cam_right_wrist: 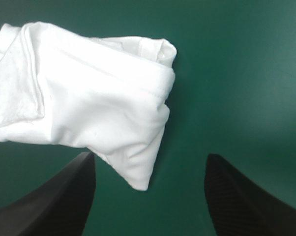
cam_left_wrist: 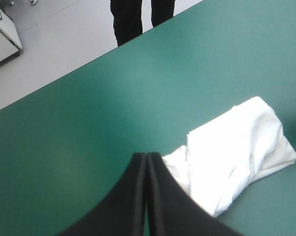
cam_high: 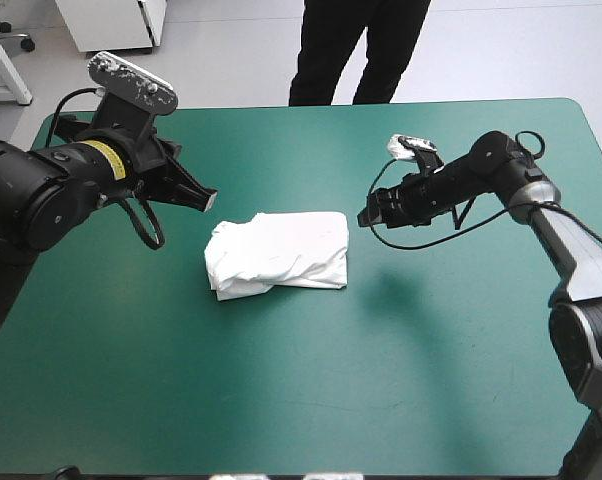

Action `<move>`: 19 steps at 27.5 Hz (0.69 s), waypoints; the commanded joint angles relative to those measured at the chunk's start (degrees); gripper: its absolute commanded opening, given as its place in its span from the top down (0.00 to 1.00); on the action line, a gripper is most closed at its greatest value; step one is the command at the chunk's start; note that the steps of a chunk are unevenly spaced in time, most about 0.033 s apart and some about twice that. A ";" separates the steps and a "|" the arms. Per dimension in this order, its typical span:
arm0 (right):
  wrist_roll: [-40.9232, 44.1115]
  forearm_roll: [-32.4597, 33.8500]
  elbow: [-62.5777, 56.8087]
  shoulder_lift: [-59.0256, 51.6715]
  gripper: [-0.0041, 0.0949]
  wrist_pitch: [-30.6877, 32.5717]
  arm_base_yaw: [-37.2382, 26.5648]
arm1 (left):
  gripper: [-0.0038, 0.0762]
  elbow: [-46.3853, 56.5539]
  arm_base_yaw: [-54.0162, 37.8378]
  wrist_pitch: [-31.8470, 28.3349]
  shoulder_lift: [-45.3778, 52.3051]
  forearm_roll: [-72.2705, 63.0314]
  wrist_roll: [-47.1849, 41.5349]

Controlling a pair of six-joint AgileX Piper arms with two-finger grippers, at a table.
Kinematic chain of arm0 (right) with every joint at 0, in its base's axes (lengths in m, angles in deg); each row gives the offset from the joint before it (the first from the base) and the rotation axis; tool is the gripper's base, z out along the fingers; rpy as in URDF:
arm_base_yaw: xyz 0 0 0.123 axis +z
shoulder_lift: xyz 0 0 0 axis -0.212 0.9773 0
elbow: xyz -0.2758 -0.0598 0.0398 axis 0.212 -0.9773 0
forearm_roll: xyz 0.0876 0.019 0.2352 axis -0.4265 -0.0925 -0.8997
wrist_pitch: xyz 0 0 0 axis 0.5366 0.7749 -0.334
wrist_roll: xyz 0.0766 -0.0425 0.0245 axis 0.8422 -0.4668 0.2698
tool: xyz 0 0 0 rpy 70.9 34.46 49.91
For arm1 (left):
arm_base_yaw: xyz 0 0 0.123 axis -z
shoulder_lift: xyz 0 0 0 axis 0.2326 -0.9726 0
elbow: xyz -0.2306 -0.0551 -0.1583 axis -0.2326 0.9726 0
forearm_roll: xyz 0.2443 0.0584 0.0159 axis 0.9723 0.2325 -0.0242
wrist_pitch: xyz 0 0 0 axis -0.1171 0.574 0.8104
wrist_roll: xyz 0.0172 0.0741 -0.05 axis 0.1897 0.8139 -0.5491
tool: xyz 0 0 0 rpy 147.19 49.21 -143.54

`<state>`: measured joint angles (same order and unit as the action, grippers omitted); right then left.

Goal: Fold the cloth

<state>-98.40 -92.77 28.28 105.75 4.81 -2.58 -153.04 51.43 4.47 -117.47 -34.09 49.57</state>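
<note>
The white T-shirt (cam_high: pixel 277 252) lies as a folded bundle on the teal-green table, a little left of its middle. My left gripper (cam_high: pixel 208 198) hovers high above the table, up and back from the bundle's far left corner, its fingers shut into one arch with nothing in them (cam_left_wrist: pixel 147 156); the T-shirt (cam_left_wrist: pixel 241 152) lies ahead of it and to one side. My right gripper (cam_high: pixel 366 216) hangs just beyond the bundle's right end, apart from it. In the right wrist view that gripper (cam_right_wrist: pixel 150 162) is open, and the T-shirt (cam_right_wrist: pixel 89 98) lies ahead of the fingers, one corner reaching between them.
Bare teal-green cover (cam_high: pixel 311 390) stretches from the bundle to the near edge and also to the right. The table's far edge (cam_left_wrist: pixel 89 64) runs beyond the left gripper.
</note>
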 commanded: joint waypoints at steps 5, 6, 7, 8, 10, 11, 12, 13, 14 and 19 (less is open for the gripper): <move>-4.81 -6.86 1.20 6.00 0.34 -2.92 3.85 | 0.96 -1.52 0.19 2.10 1.59 1.43 -0.88; -5.09 -7.00 1.20 6.55 0.34 -3.55 4.38 | 0.96 -1.52 0.19 2.10 1.59 1.43 -0.88; -5.61 -7.41 1.20 7.12 0.34 -4.04 5.03 | 0.96 -1.52 0.19 2.10 1.59 1.58 -0.95; -5.93 -7.89 1.23 7.76 0.34 -4.49 5.61 | 0.96 -1.52 0.19 2.10 1.59 1.67 -1.02; -6.34 -8.83 1.33 8.84 0.34 -5.04 6.43 | 0.96 -1.52 0.19 2.10 1.59 1.67 -1.02; -6.45 -9.01 1.46 9.34 0.34 -5.43 6.87 | 0.96 -1.52 0.19 2.10 1.59 1.67 -1.16; -6.62 -8.89 1.46 9.69 0.34 -5.80 7.28 | 0.96 -1.52 0.19 2.10 1.59 1.71 -1.25; -6.73 -9.01 1.46 10.17 0.34 -6.21 7.58 | 0.96 -1.52 0.19 2.10 1.59 1.81 -1.61; -6.73 -9.01 1.46 10.64 0.34 -6.49 7.71 | 0.96 -1.52 0.19 2.10 1.59 2.14 -1.94; -7.14 -8.71 1.69 11.68 0.54 -6.89 8.35 | 0.96 -1.52 0.19 2.10 1.59 2.13 -2.02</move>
<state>-104.71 -101.18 28.81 118.89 -1.92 5.08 -153.04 51.43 4.47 -117.47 -33.45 48.28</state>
